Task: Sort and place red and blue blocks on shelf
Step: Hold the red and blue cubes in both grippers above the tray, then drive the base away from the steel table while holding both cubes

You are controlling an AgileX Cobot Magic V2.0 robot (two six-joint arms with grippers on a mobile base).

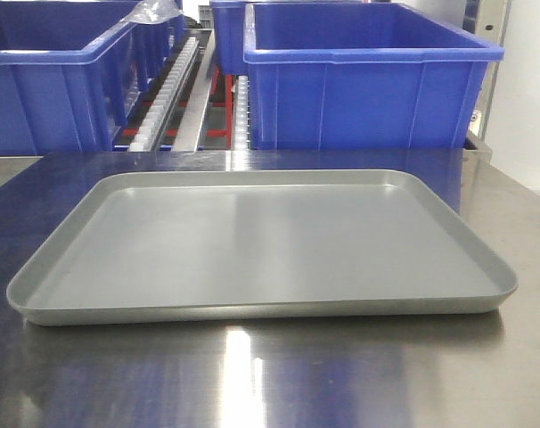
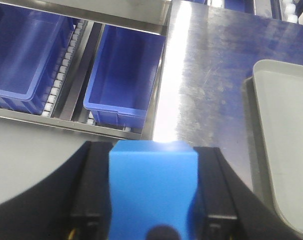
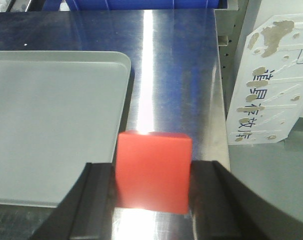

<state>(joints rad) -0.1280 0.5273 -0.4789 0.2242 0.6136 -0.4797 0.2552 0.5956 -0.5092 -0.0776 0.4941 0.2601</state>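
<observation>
We see a brushed steel counter [image 1: 252, 374], scratched and streaked with glare, carrying a shallow grey tray [image 1: 261, 241] that lies flat near its middle. Behind the counter stands the shelf [image 1: 176, 89], its white roller tracks running back between two large blue crates [image 1: 368, 89].

In the left wrist view, the left gripper [image 2: 153, 155] is clamped on the blue block [image 2: 154, 190], a black finger [image 2: 91, 190] pressed against each side. The block hangs above the counter's left edge, with two more blue crates [image 2: 124, 75] on a lower tier of the shelf beyond it.

In the right wrist view, the right gripper [image 3: 152, 167] squeezes the red block [image 3: 152, 172] in the same way, over bare counter just beside the tray's right rim. The block does not touch the steel. Past the counter's right edge leans a white board [image 3: 271, 80] with worn printed characters.
</observation>
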